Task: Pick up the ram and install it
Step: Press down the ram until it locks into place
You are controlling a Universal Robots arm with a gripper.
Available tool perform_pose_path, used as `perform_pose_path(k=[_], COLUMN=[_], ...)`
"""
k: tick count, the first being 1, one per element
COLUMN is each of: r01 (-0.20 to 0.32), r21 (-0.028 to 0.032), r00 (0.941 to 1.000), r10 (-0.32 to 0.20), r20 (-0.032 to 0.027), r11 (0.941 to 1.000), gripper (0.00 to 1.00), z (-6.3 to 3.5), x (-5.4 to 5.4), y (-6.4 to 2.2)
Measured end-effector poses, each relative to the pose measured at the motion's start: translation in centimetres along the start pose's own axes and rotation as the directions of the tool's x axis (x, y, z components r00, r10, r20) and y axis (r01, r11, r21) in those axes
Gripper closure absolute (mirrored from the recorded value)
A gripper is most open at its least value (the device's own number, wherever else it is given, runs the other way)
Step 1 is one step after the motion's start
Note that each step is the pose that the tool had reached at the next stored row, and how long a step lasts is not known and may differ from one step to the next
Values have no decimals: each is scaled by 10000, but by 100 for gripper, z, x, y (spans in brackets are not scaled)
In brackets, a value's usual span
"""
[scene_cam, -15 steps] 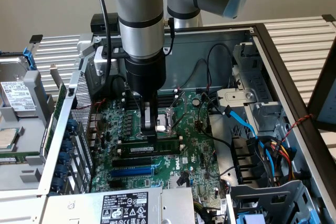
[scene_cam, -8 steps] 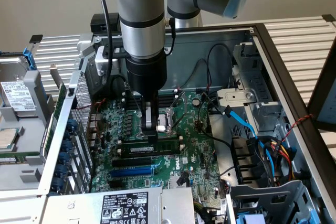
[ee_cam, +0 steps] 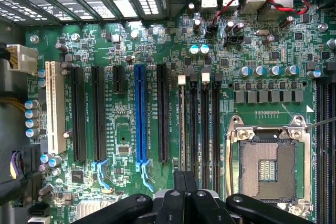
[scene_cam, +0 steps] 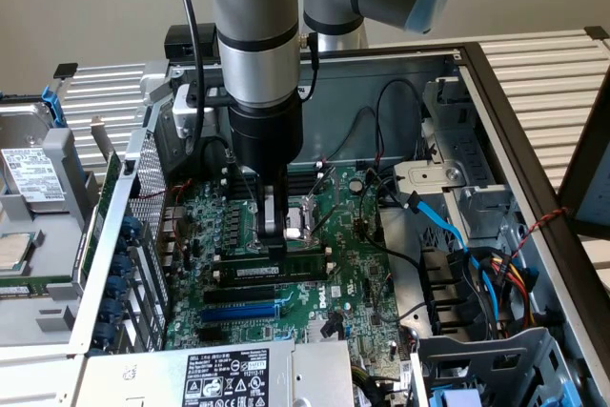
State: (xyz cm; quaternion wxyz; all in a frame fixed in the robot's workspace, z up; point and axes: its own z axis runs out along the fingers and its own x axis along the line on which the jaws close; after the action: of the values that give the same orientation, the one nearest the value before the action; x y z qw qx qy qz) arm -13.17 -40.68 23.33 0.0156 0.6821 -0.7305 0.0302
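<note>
**Item: the ram** [scene_cam: 286, 272]. One stick. It is standing on edge in a long black memory slot on the motherboard [scene_cam: 353, 264], inside the open computer case [scene_cam: 496, 111]. It is lying directly beneath the pincer [scene_cam: 276, 231], whose tip is sitting at the stick's upper edge near the middle of its length. In the wrist view the ram [ee_cam: 182, 129] is showing edge-on as a thin line that runs away from the pincer [ee_cam: 184, 192].

**Pincer.** One, hanging straight down from the arm [scene_cam: 253, 35]. Whether it is pinching the stick or merely pressing on it, I cannot tell.

**Appearance of the ram.** It is showing as a long, narrow green board with a white label strip along its side, about as long as the slots beside it.

**Count, wrist view.**
- Memory slots: four, side by side, with the ram occupying the outermost, the one nearest the blue slot [ee_cam: 140, 114]; more beyond the processor socket, at the right edge.
- Blue slot: one.
- White slot [ee_cam: 52, 106]: one.
- Long black expansion slots [ee_cam: 79, 114]: three.
- Short black slot [ee_cam: 119, 80]: one.
- Processor socket [ee_cam: 268, 166]: one, standing open and bare just beside the memory slots.

**Count, exterior view.**
- Hard drive [scene_cam: 33, 178]: one, lying outside the case toward the exterior view's left.
- Power supply [scene_cam: 224, 374]: one, sitting at the near edge with its label facing up.
</note>
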Motion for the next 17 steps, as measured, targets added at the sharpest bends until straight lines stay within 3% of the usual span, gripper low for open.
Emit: perform_pose_path(k=[17], r01=[0], r21=[0], r00=[10000], r10=[0], r20=[0], r11=[10000], gripper=[89], z=[14], x=[0], y=[0])
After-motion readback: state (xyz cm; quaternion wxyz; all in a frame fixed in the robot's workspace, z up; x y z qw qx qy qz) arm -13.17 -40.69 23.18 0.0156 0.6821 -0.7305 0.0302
